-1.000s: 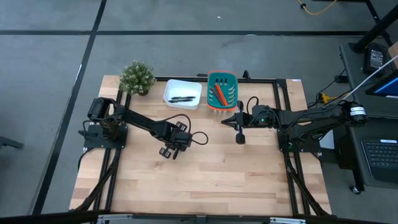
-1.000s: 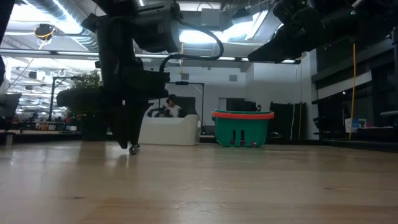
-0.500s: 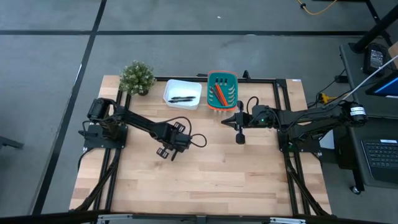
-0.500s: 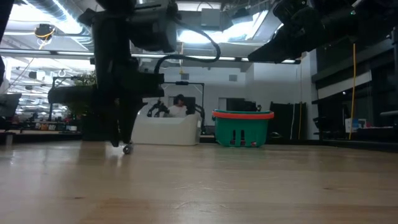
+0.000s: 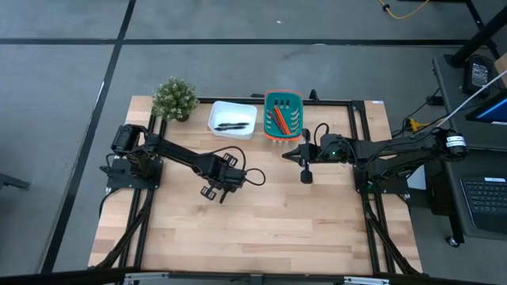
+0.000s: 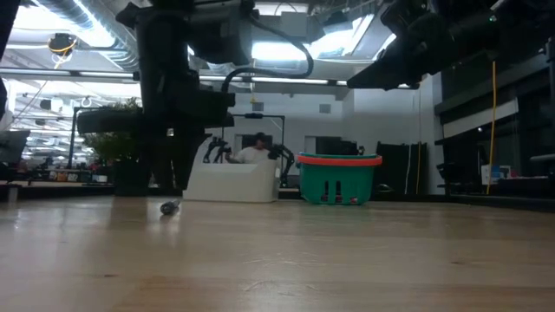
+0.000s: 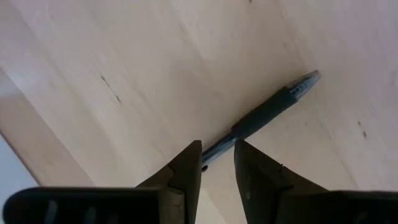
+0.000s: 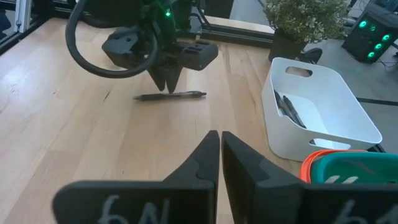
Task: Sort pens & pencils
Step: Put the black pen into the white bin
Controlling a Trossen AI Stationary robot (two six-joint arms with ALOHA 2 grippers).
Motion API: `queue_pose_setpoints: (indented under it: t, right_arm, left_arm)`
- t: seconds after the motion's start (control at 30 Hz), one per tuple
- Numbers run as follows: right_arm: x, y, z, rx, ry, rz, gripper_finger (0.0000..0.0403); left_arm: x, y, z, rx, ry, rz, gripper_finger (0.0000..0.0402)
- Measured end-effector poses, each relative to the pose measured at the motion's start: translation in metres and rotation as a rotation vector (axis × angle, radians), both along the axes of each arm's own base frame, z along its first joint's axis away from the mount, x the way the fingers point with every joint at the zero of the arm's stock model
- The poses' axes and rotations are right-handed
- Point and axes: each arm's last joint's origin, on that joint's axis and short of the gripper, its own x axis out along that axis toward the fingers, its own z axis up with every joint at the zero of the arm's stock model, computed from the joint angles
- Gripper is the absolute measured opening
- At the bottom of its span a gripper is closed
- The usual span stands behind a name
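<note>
I am mid-sort: the worktop (image 5: 261, 229) carries one loose pen (image 8: 171, 96), and everything else already sits in its container. The white bin (image 5: 233, 119) at the far edge holds black pens (image 5: 230, 125), and the green basket (image 5: 283, 115) just beside it holds the orange-red pencils (image 5: 278, 120). A small potted plant (image 5: 174, 97) stands at the far left corner, out of the way.

The step in hand, as I judge it, is picking up that last pen. My left end effector (image 7: 217, 163) hangs directly over it near the middle of the worktop, fingers pointing down and parted only narrowly, with the pen's shaft running into the gap between them. In my left wrist view the pen lies flat on the wood, its uncapped tip well clear of my fingers (image 7: 186, 168). I hold nothing yet.

The next move calls for closing squarely on the shaft so it does not roll or twist, lifting, then carrying it to the white bin.

My right end effector (image 8: 219, 149) waits above the worktop near the basket, fingers pressed together and empty.
</note>
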Motion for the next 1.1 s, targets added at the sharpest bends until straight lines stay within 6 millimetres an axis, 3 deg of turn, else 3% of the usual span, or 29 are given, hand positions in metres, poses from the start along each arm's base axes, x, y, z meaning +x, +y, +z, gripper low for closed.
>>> queue_pose_setpoints:
  t: [0.6,1.1]
  right_arm:
    - [0.0,0.0,-0.001,0.0,0.007,0.0,0.0021]
    - [0.0,0.0,0.0,0.005,0.004,-0.002,0.0021]
  left_arm:
    - [0.0,0.011,-0.001,-0.024,0.048,-0.137,0.0089]
    - [-0.011,0.02,-0.025,-0.056,0.031,-0.231,0.0089]
